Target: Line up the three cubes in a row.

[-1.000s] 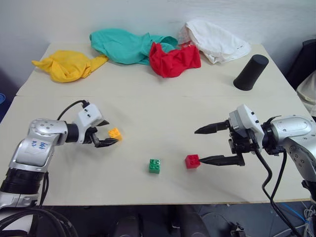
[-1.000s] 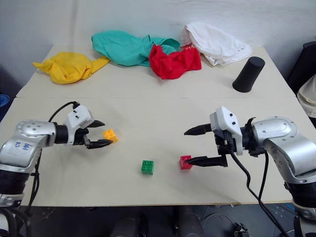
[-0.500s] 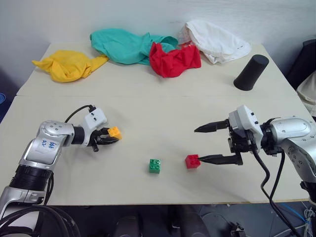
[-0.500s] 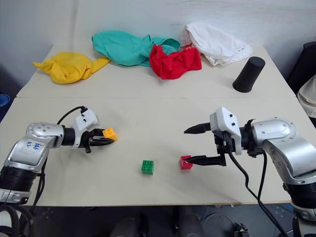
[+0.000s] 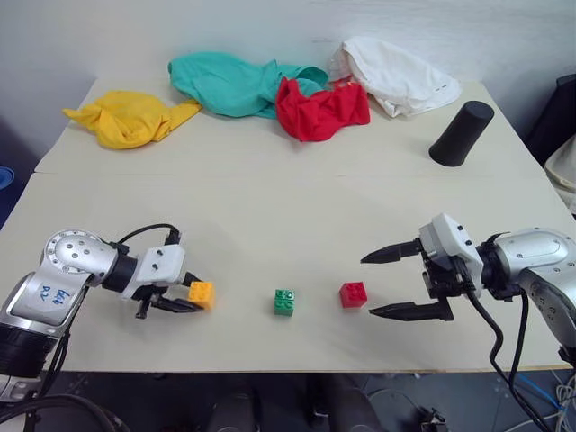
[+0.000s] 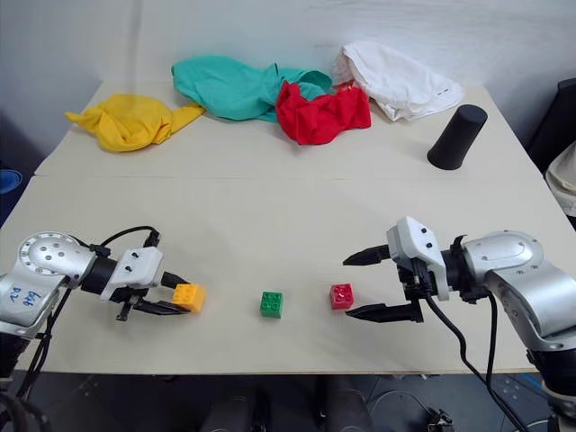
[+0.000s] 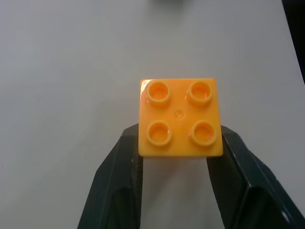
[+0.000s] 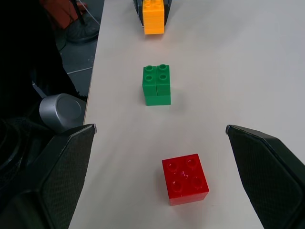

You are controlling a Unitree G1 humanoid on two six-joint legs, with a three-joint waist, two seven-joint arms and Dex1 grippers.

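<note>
Orange cube in left hand pinch.

On the surface sit 3 studded bricks: 1 yellow-orange brick, 1 green brick, 1 red brick. Beyond the green brick lie 4 cloths: yellow cloth, green cloth, red cloth, white cloth; plus 1 black cylinder.

Left gripper apparently pinches yellow-orange brick, near green brick.
</note>
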